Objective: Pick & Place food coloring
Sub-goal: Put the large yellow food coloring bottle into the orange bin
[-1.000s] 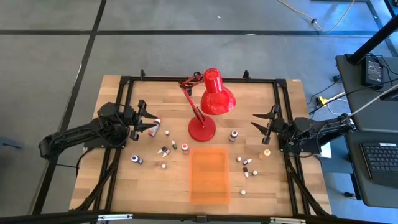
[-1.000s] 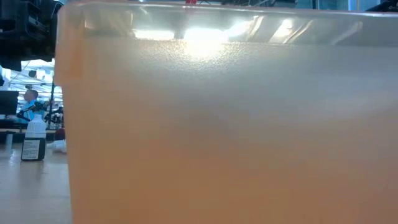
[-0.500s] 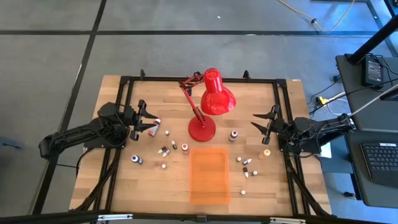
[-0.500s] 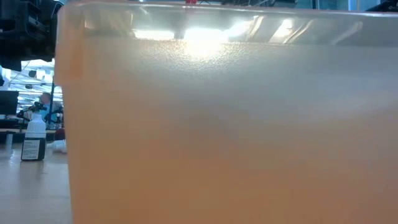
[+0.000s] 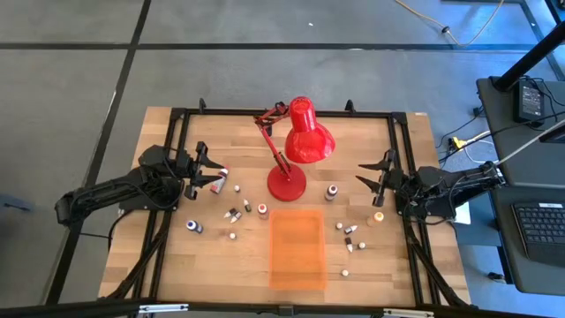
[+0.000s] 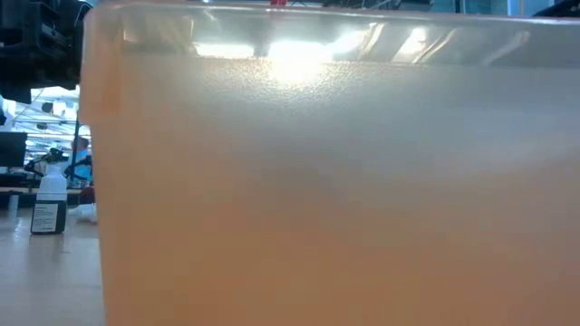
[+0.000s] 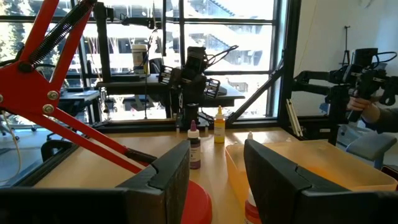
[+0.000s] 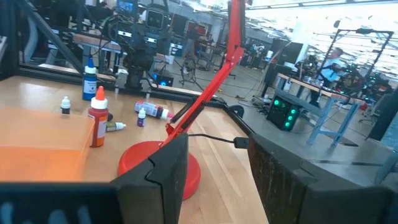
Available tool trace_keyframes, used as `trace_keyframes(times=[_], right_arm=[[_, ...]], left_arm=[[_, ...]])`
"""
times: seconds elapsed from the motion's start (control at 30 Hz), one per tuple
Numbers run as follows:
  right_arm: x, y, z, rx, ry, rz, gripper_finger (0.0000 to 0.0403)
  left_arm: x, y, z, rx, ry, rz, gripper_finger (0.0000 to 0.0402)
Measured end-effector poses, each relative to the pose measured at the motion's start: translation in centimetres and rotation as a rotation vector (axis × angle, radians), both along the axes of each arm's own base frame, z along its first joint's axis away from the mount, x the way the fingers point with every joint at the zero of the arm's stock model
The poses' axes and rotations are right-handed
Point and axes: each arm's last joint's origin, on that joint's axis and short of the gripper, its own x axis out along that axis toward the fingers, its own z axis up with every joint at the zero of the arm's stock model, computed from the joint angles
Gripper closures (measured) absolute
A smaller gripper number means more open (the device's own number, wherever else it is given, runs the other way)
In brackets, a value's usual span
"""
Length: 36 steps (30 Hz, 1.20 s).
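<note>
A wooden table (image 5: pixel 177 265) fills the centre of the overhead frame, a red desk lamp (image 5: pixel 298 141) standing at upper middle and a flat translucent orange tray (image 5: pixel 297 247) lying just below its base. The left gripper (image 5: pixel 212 168) waits at mid-left and the right gripper (image 5: pixel 375 175) at mid-right, each with its fingers parted by a clear gap and nothing between them. Scattered across the middle band of the frame, on both sides of the tray and none inside it, are the food coloring bottles (image 5: pixel 261 210): tiny droppers with white caps over dark bodies, and larger bottles with red, blue, yellow or purple caps, some upright, some tipped over. One yellow bottle (image 5: pixel 379 215) stands nearest the right gripper. They look light, stiff and smooth-sided, likely to skid or topple at a nudge; the body below the cap seems the surest place to pinch.
</note>
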Motion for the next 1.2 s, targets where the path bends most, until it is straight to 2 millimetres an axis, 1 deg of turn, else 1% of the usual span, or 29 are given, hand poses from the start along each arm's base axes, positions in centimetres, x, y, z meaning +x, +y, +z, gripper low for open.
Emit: trace_keyframes(times=[0.13,0.2,0.43,0.47,0.53,0.6,0.67,0.73,0.8,0.87,0.93,1.07,1.2], right_arm=[[0.0,0.0,0.1,0.006,-0.005,0.001,0.0233],[-0.1,-0.1,0.6,0.045,-0.024,-0.012,0.0233],[-1.2,-0.4,4.5,0.18,-0.077,-0.039,0.0233],[-1.3,-0.4,4.9,0.204,-0.065,-0.039,0.0233],[-1.3,-0.4,5.1,0.237,0.005,-0.047,0.0233],[-1.1,-0.3,6.4,0.256,0.033,-0.023,0.0233],[-0.3,0.0,7.9,0.251,0.062,0.005,0.0233],[0.9,0.2,9.1,0.233,0.135,-0.003,0.0233],[2.2,0.5,10.7,0.217,0.206,-0.012,0.0233],[3.4,0.8,11.8,0.219,0.34,-0.035,0.0233],[4.5,1.1,12.9,0.267,0.473,-0.046,0.0233],[5.7,1.6,15.0,0.409,0.698,-0.074,0.0233],[5.8,1.9,15.9,0.565,0.941,-0.176,0.0233]], left_arm=[[0.0,0.0,0.0,0.0,0.0,0.0,0.0253],[0.0,0.0,0.0,0.0,0.0,0.0,0.0253],[0.0,0.0,0.0,0.0,0.0,0.0,0.0253],[0.0,0.0,0.0,0.0,0.0,0.0,0.0253],[0.0,0.0,0.0,0.0,0.0,0.0,0.0253],[0.0,0.0,0.0,0.0,0.0,0.0,0.0253],[0.0,0.0,0.0,0.0,0.0,0.0,0.0253],[0.0,0.0,0.0,0.001,-0.001,0.0,0.0253],[0.0,0.0,0.0,0.0,-0.001,0.0,0.0253],[0.0,0.0,0.0,0.0,-0.001,0.0,0.0253],[0.0,0.0,0.0,0.001,-0.001,0.0,0.0253],[0.0,0.0,0.0,0.0,-0.001,0.0,0.0253],[0.0,0.0,0.0,0.0,-0.001,0.0,0.0253]])
